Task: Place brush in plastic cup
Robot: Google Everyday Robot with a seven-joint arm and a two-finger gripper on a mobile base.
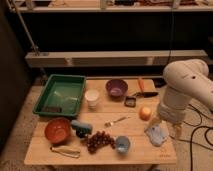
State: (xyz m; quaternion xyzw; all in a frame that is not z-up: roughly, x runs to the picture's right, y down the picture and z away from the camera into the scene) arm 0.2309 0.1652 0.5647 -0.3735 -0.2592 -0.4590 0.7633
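Note:
The brush lies on the wooden table right of the purple bowl, its dark squarish head toward the front and its thin black handle pointing right. The light-blue plastic cup stands upright near the table's front edge, right of the grapes. My gripper hangs from the white arm over the table's right side, above a pale blue cloth. It is to the front right of the brush and to the right of the cup, touching neither.
A green tray sits at back left. A white cup, purple bowl and orange stick stand at the back. A fork, orange fruit, grapes, orange bowl and tongs lie toward the front.

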